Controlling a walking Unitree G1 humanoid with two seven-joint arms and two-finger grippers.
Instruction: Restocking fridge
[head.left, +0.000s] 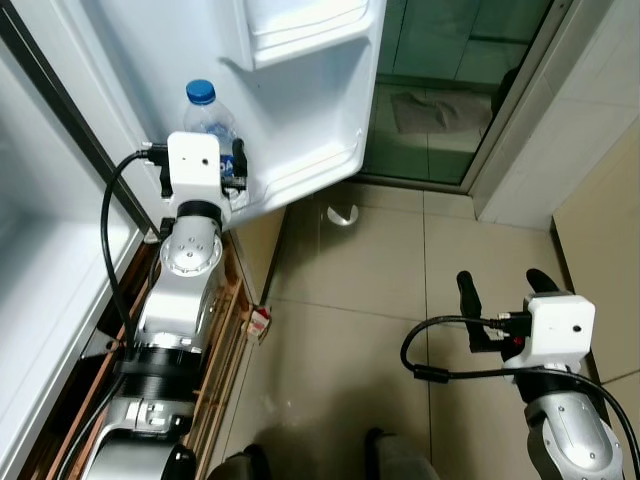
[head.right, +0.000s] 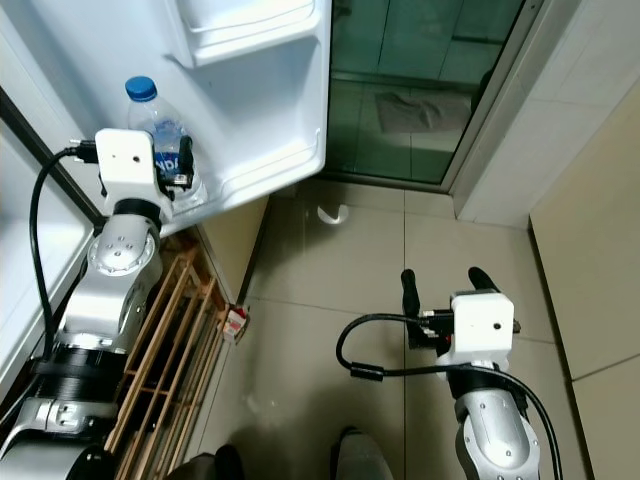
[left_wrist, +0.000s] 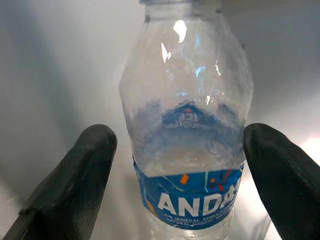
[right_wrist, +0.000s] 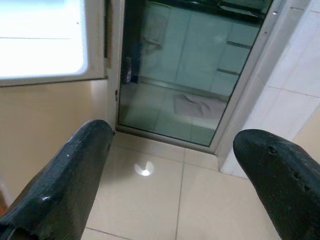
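Bottle: a clear water bottle (head.left: 207, 118) with a blue cap and blue label stands upright in the lower shelf of the open fridge door (head.left: 310, 130).
Left pincer (left_wrist: 182, 165): released, its fingers (left_wrist: 75, 175) on either side of the bottle, apart from it.
Right pincer (head.left: 500, 290): spread and holding nothing, low over the tiled floor (head.left: 370, 270).
Progress: this bottle looks placed; judging by that, withdrawing the arm and fetching further stock remain.

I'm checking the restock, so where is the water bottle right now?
The water bottle stands in the lower shelf of the open fridge door, on the robot's left, between the open fingers of the left tool.
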